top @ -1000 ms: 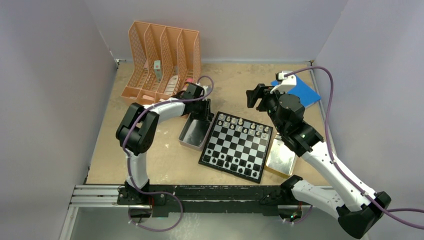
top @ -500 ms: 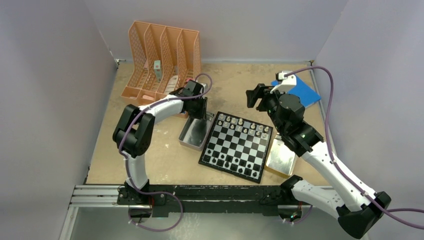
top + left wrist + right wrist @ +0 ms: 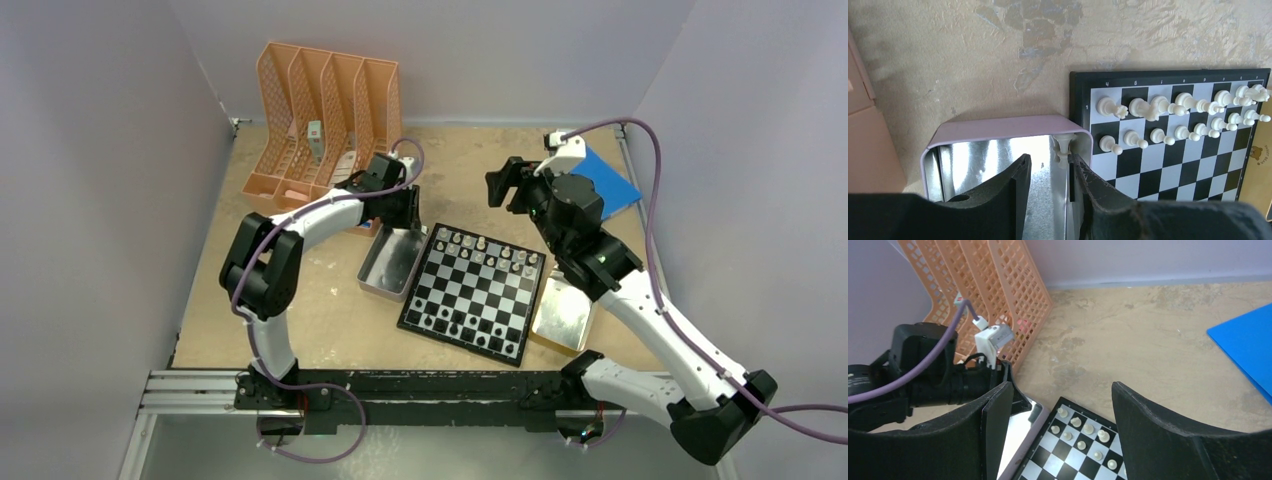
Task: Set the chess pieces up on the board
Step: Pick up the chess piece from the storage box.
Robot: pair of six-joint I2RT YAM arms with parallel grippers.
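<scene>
The checkered board (image 3: 472,292) lies mid-table, with white pieces (image 3: 482,247) in its two far rows and black pieces (image 3: 452,322) along its near edge. My left gripper (image 3: 408,212) is open over the far end of a shiny tin (image 3: 388,264). In the left wrist view its jaws (image 3: 1048,167) stand apart. A white piece (image 3: 1064,148) stands in the tin's corner against the right fingertip (image 3: 1079,167). My right gripper (image 3: 505,190) is wide open and empty. It hovers above the board's far corner (image 3: 1083,450).
An orange file rack (image 3: 325,120) stands at the back left. A blue folder (image 3: 608,185) lies at the back right. A second tin (image 3: 562,315) sits against the board's right side. Purple cables trail from both wrists.
My left gripper has risen a little over the tin's far end. My right gripper has shifted slightly farther back and to the left.
</scene>
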